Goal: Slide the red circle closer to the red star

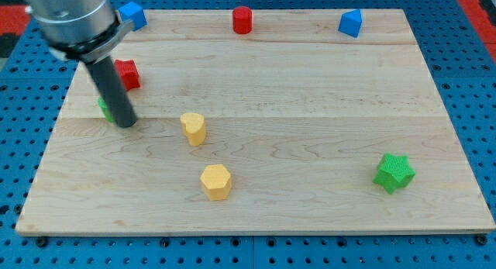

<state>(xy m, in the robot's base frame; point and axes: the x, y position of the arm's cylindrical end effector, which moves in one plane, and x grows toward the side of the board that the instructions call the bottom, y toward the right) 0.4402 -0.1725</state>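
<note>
Resting on the wooden board (pixel 310 106), my tip (pixel 126 123), a bare rod gripping nothing, stands below the red star block (pixel 127 74), well apart from the red circle block (pixel 242 20).

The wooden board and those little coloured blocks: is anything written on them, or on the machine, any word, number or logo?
None: no word, number, label or logo can be read anywhere in this view.
The wooden board, the red circle, the red star and the other blocks are plain.
The dark rod ending in my tip bears no marking.
</note>
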